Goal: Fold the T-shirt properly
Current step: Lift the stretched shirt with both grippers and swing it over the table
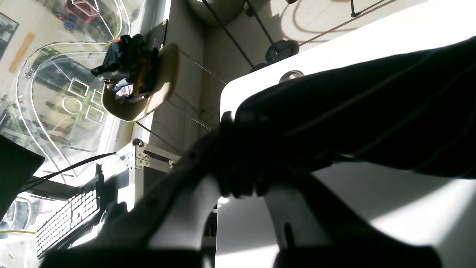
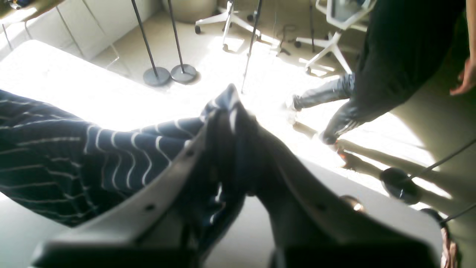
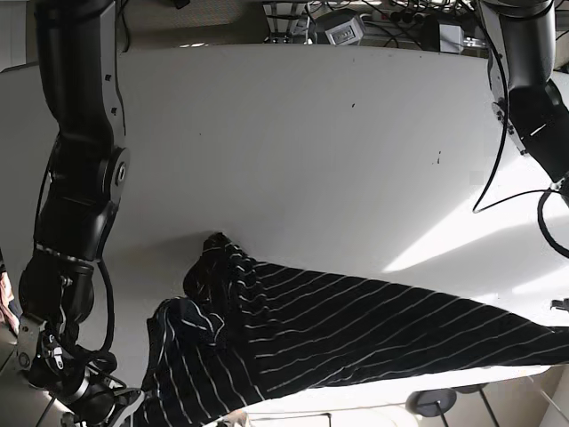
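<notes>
A navy T-shirt (image 3: 356, 329) with thin white stripes is held stretched in the air above the white table (image 3: 311, 133), bunched at its left end. My right gripper (image 2: 227, 123) is shut on a bunched corner of the shirt (image 2: 74, 156), held high above the table; in the base view it is at the lower left (image 3: 124, 405). My left gripper (image 1: 241, 156) is shut on the dark fabric (image 1: 372, 111) at the shirt's other end. In the base view that gripper is out of frame at the right edge.
A person in dark clothes (image 2: 372, 74) stands on the floor beyond the table edge, near round stand bases (image 2: 156, 76) and an office chair (image 2: 334, 22). A keyboard (image 1: 67, 219) and a chair with a bag (image 1: 141, 82) are beside the table. Cables (image 3: 356, 27) lie at the back edge.
</notes>
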Robot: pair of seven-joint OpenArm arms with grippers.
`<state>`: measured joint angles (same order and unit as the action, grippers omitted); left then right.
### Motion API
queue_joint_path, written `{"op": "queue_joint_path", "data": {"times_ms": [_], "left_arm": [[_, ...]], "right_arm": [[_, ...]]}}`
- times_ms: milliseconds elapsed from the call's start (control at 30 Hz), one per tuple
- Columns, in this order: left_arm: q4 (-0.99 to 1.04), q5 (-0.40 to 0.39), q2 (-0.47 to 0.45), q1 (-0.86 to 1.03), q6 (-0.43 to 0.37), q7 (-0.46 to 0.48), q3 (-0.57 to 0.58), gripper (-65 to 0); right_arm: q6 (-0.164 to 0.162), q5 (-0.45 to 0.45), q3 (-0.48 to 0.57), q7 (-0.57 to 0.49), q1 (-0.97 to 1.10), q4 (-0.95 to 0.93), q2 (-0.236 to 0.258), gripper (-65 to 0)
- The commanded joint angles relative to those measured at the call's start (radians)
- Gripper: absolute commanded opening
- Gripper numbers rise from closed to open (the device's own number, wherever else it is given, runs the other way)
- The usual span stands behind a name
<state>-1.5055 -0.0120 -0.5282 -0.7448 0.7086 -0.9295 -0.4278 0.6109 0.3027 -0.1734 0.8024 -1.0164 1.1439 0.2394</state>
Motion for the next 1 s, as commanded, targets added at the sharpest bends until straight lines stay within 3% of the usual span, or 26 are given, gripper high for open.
{"op": "queue_joint_path", "data": {"times_ms": [33, 167, 333, 400, 500, 667, 1000], "left_arm": [[0.030, 0.004, -0.045, -0.137, -0.010, 0.020, 0.005, -65.0], [0.113, 0.002, -0.094, -0.289, -0.010, 0.022, 0.079, -65.0], [0.130, 0.002, -0.094, -0.244, -0.010, 0.026, 0.076, -65.0], [0.128, 0.001, -0.092, -0.196, -0.010, 0.080, 0.074, -65.0], [0.131, 0.002, -0.094, -0.144, -0.010, 0.134, 0.073, -65.0], [0.133, 0.004, -0.094, -0.138, -0.010, 0.134, 0.074, -65.0], [0.251, 0.002, -0.069, -0.282, -0.010, 0.163, 0.149, -65.0]], "right_arm": [[-0.006, 0.016, -0.005, -0.015, -0.132, 0.020, 0.036, -63.1], [-0.006, 0.016, -0.005, 0.031, -0.264, 0.021, 0.045, -63.1], [-0.004, 0.016, -0.008, 0.048, -0.230, 0.028, 0.045, -63.1], [-0.004, 0.016, -0.070, 0.048, -0.192, 0.023, 0.042, -63.1], [-0.004, 0.016, -0.077, 0.048, -0.177, 0.023, 0.044, -63.1], [-0.006, 0.010, -0.079, 0.048, -0.172, 0.021, 0.045, -63.1], [-0.006, 0.016, -0.076, 0.058, -0.270, -0.026, 0.036, -63.1]]}}
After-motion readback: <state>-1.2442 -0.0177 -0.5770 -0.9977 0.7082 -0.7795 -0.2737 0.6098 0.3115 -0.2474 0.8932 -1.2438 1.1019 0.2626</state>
